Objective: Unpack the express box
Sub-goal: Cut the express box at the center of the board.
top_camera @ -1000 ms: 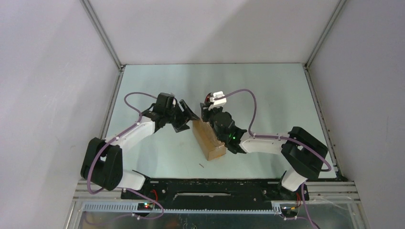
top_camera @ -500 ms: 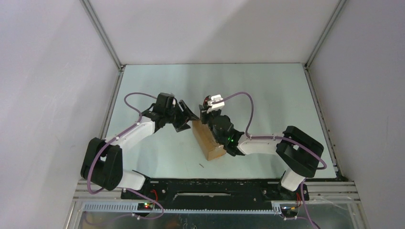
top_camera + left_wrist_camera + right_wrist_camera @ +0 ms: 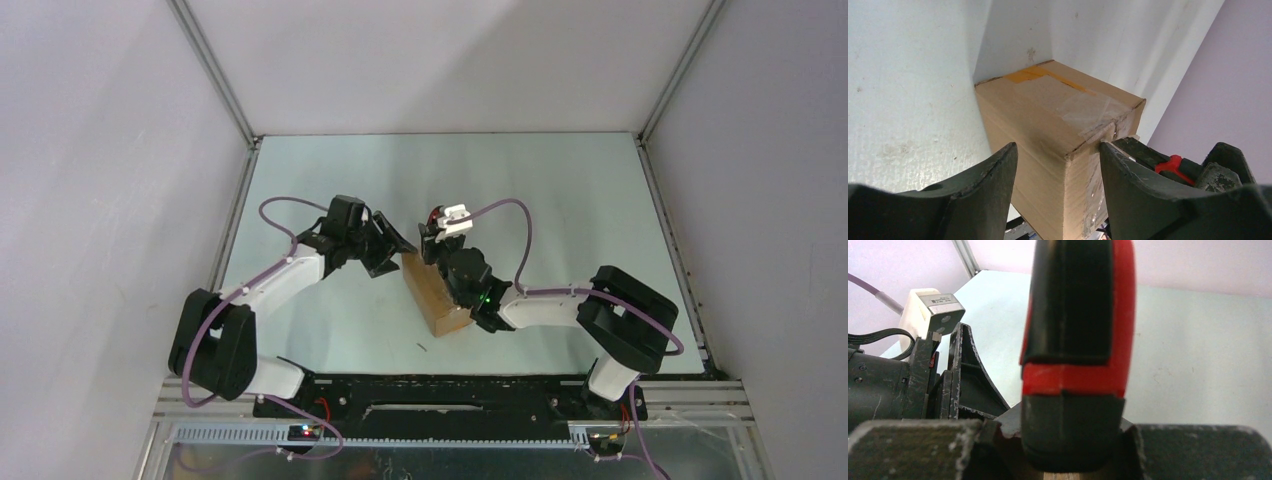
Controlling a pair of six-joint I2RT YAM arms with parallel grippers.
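Setting: a pale bench (image 3: 580, 200) closed in by plain grey walls, with both arms reaching to its middle
Express box: the express box (image 3: 438, 296) lay at the middle of the bench between the arms, one end pointing far-left and the other near-right
Box state: the flaps were shut, and clear tape still ran across the top and an orange strip low across the far end; nothing had been taken out
Left fingers: the left fingers (image 3: 980, 187) were spread, straddling the box's far-left corner; whether they touched it could not be told
Right fingers: the right fingers (image 3: 908, 450) pinched the utility knife (image 3: 1075, 340) at the box's far end, just beside the taped edge
Done: the tool was in hand and at the box, apparently
Left: cutting the tape, folding back the flaps, lifting out the contents
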